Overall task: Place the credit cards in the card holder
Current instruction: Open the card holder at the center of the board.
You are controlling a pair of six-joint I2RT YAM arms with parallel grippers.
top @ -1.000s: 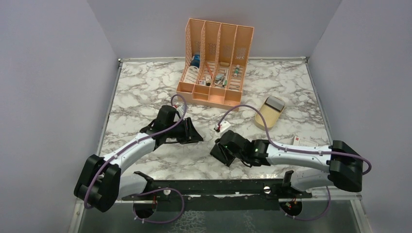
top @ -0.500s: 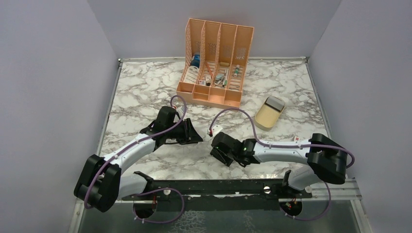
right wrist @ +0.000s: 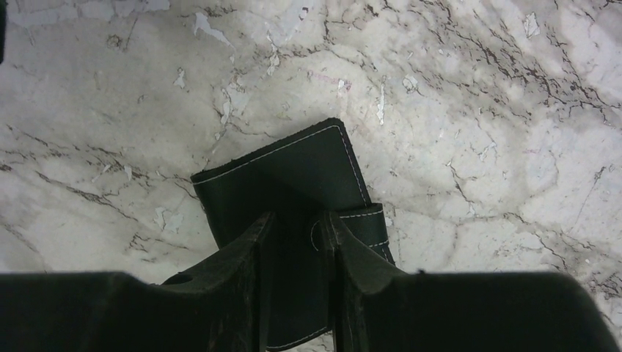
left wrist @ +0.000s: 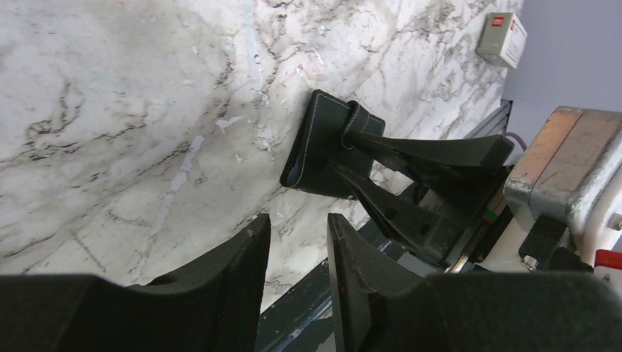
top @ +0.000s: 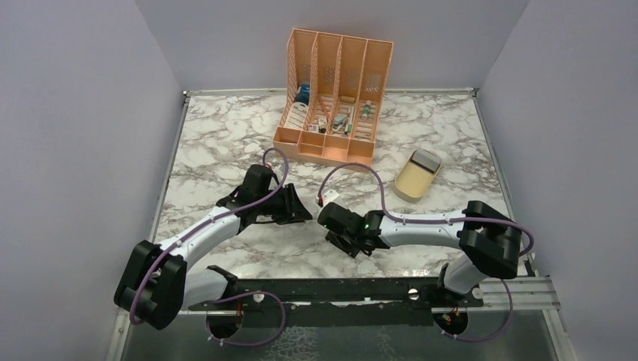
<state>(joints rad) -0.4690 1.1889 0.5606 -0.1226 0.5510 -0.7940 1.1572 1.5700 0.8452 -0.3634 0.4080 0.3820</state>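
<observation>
The card holder (right wrist: 293, 169), a black folding wallet with white stitching, lies on the marble in front of the arms. My right gripper (right wrist: 299, 220) points down onto it. The jaws stand narrow, and the rounded end of the snap tab (right wrist: 363, 224) shows in the gap between them. From above the right gripper (top: 346, 239) covers most of the wallet. My left gripper (left wrist: 297, 220) hovers open and empty just left of it, facing the card holder (left wrist: 315, 147). A small whitish box with a red mark (left wrist: 502, 38) lies farther right on the table.
An orange slotted desk organizer (top: 335, 98) with small items stands at the back centre. A beige oval dish (top: 412, 183) holding a grey flat thing sits at the right. The metal rail (top: 338, 289) with both arm bases runs along the near edge.
The right arm has swung left, carrying its gripper a little leftward over the wallet, and its jaws have narrowed. The left arm has not moved.
</observation>
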